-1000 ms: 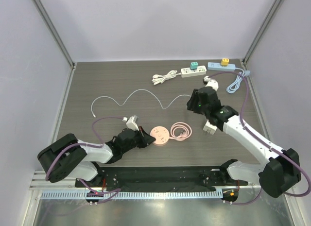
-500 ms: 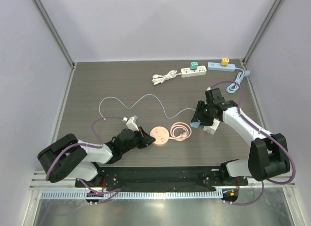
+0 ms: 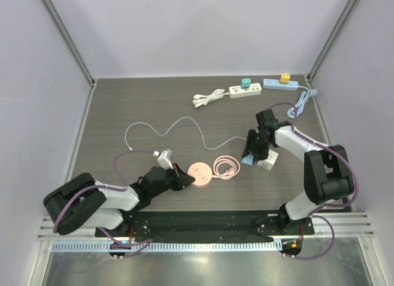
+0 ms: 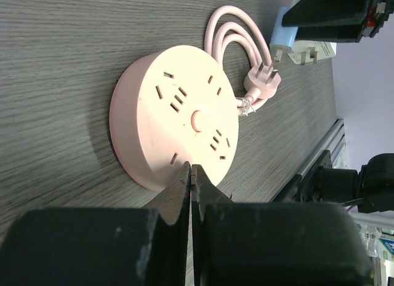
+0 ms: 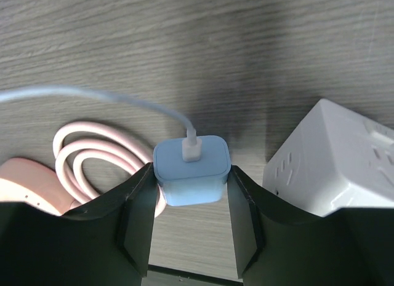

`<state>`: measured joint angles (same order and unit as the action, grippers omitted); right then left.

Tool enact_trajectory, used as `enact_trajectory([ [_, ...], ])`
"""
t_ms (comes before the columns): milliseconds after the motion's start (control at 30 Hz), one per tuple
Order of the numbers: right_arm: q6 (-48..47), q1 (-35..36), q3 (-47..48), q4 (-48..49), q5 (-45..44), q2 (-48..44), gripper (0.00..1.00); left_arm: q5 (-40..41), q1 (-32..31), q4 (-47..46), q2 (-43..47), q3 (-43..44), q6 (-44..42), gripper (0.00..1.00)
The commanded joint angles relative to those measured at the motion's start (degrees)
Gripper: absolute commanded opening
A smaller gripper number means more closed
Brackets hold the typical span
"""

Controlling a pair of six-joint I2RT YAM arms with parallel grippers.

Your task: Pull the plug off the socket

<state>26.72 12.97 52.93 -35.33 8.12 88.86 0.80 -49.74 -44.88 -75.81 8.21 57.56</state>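
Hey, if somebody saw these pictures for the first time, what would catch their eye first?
The right gripper stands out, clamped on a light blue charger plug with a white cable. The plug is held just beside the white cube socket, not plugged into it. To the left, a round pink socket lies on the dark table with its coiled pink cord, the shut left gripper at its rim.

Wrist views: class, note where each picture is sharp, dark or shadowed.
Left wrist: the pink socket is sharp and evenly lit, the shut left gripper nearly black, with little detail. Right wrist: the blue charger is sharp; a soft shadow darkens the table above it.
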Motion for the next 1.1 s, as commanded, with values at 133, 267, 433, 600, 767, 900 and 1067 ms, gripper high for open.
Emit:
enact_trajectory([
  [133, -2.55, 0.03, 2.88, 0.26, -5.13, 1.23, 0.51, 0.69, 0.08, -0.12, 2.60, -2.67, -2.72, 0.00],
  [267, -2.90, 0.04, 2.45, 1.93, -2.94, 0.18, 0.74, 1.13, 0.08, -0.38, 3.04, -3.02, -2.72, 0.04],
  [433, -4.66, 0.56, 2.36, 2.64, -2.15, -2.10, 0.83, 1.31, -0.01, -0.64, 3.74, -3.46, -2.72, 0.16],
  [600, -4.84, 4.07, 1.92, 2.81, -3.63, -8.07, 0.84, 2.01, 0.08, 2.58, 8.12, -3.55, -2.89, 0.31],
  [767, -1.95, 12.76, 0.25, 3.42, -9.94, -15.54, 0.92, 2.63, 0.08, 14.80, 18.13, -0.83, -3.59, 0.44],
  [900, 0.43, 20.15, -3.35, 7.63, -9.79, -15.91, 0.92, 3.86, 0.08, 30.00, 32.34, 1.72, -4.03, 0.53],
  [1067, 3.51, 23.41, -11.87, 16.94, -2.52, -16.09, 0.90, 5.35, 0.08, 48.00, 44.68, 4.36, -2.72, 0.59],
])
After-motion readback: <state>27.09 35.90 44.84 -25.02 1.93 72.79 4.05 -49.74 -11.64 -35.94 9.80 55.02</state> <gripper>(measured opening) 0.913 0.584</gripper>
